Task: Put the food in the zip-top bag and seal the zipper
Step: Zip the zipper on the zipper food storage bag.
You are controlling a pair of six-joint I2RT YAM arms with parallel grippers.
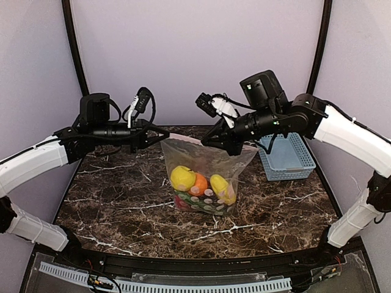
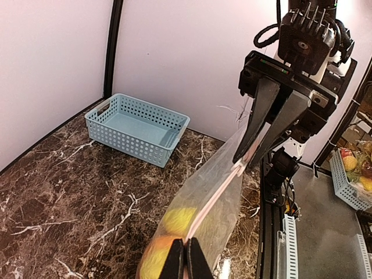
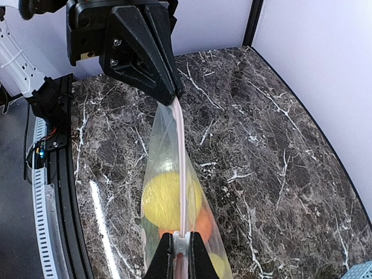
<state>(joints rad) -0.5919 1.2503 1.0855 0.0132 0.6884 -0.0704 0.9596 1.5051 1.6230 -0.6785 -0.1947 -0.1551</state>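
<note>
The clear zip-top bag (image 1: 204,177) hangs over the table's middle, stretched between both grippers. It holds the food: a yellow piece (image 1: 182,177), an orange piece (image 1: 198,183), another yellow piece (image 1: 223,188) and darker pieces at the bottom. My left gripper (image 1: 164,135) is shut on the left end of the pink zipper (image 1: 183,137). My right gripper (image 1: 209,140) is shut on the zipper at its white slider (image 3: 181,244). In the right wrist view the zipper (image 3: 181,168) runs taut from my right gripper (image 3: 181,241) to the left one (image 3: 171,93). In the left wrist view the zipper (image 2: 218,195) runs from my left gripper (image 2: 186,247) to the right one (image 2: 247,158).
A light-blue slatted basket (image 1: 286,155) stands at the back right of the marble table (image 1: 110,195), also in the left wrist view (image 2: 138,128). Purple walls close the back and sides. Another basket with fruit (image 2: 351,171) sits off the table.
</note>
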